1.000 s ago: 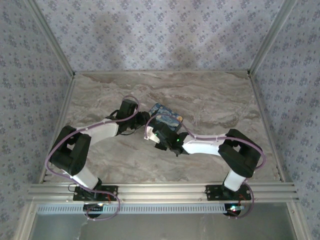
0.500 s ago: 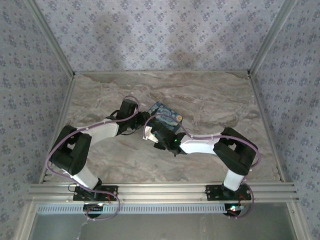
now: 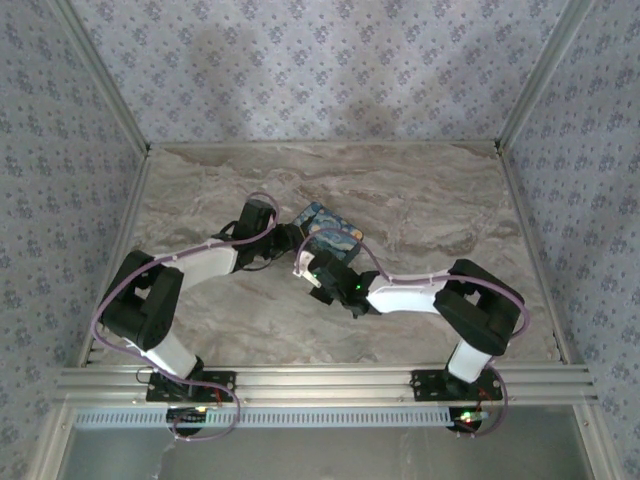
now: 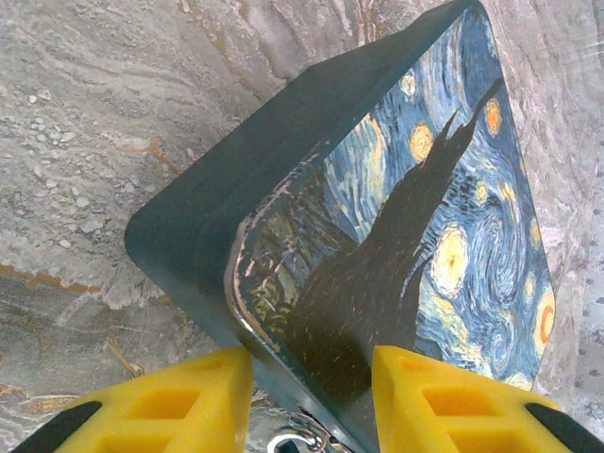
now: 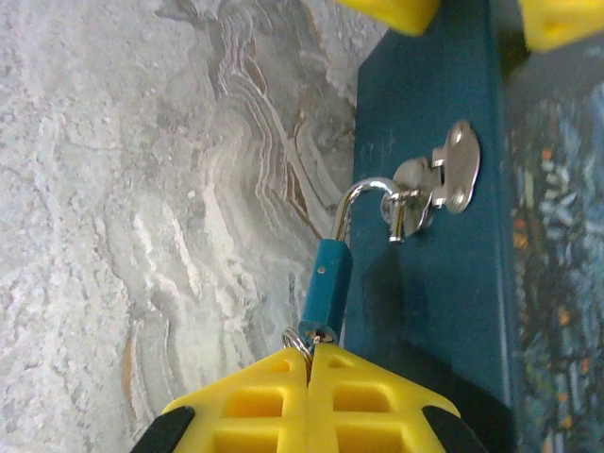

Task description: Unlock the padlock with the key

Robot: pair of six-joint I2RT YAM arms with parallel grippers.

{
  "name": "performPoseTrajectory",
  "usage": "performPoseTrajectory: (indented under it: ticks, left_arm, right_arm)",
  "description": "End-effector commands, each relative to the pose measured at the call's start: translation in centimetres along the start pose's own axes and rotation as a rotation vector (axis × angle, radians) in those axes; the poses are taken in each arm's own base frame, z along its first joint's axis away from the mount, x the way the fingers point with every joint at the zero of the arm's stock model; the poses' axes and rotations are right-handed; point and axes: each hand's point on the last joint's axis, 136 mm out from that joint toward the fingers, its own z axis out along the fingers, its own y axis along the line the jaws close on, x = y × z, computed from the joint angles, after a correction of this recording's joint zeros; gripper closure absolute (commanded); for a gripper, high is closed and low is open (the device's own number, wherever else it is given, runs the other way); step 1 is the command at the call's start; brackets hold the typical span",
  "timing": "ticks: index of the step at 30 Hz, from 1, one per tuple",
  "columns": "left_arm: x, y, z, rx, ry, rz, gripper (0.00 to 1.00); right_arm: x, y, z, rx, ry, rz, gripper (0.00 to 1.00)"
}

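- The right gripper [image 5: 310, 354] is the nearer of the two. It sits low over the table just on the near side of the box, and its yellow fingers [image 5: 255, 401] are pressed flat together.
- It is clenched on the key [image 5: 304, 340]. Just a bit of silver ring peeps from the seam, and the blade is hidden.
- The small blue padlock [image 5: 326, 281] hangs straight off those fingertips, key end toward the gripper.
- Its silver shackle [image 5: 357, 198] curves up and hooks through the hasp [image 5: 444, 179] on the box's dark teal side.
- The shackle's far leg looks free of the lock body, though the angle leaves this uncertain.
- My reading is that the step in hand is the turn of the key, or the moment just after it.
- If the lock is not yet sprung, the next move calls for a wrist roll about the key's axis with the pinch kept firm.
- If it is sprung, the next move is to draw the hook out of the hasp without dragging the box.
- The box [image 4: 406, 217], with its swirling night-sky lid, lies near the table's middle.
- The left gripper [image 4: 311, 363] reaches it from the left. It straddles one edge and looks clamped on the box to steady it.
- The table [image 3: 440, 190] is grey-beige marbled stone, matt and level.
- Beyond it stand walls [image 3: 320, 70] of pale patterned wallpaper, framed by aluminium posts [image 3: 535, 70].
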Motion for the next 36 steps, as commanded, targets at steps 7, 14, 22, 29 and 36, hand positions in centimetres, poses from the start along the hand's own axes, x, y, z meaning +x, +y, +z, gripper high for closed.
performPoseTrajectory:
  ticks: [7,14,22,29,36]
  left_arm:
    - [0.6,0.3,0.0,0.002,0.017,-0.018,0.63]
    - [0.7,0.1,0.0,0.009,0.022,-0.02,0.63]
    - [0.9,0.0,-0.3,0.012,0.021,-0.016,0.63]
    - [0.6,-0.3,-0.5,0.019,0.009,-0.013,0.63]
    - [0.7,-0.2,-0.4,0.032,0.008,-0.027,0.63]
  right_arm:
    - [-0.2,1.1,-0.3,-0.026,-0.021,0.118,1.0]
    - [-4.4,0.7,0.4,-0.04,-0.115,0.071,1.0]
    - [-5.4,-1.1,1.7,-0.032,-0.129,0.098,1.0]
    - [-5.2,-0.5,0.4,-0.126,-0.161,0.238,1.0]
    - [-3.7,-0.1,-0.3,-0.133,-0.127,0.496,1.0]
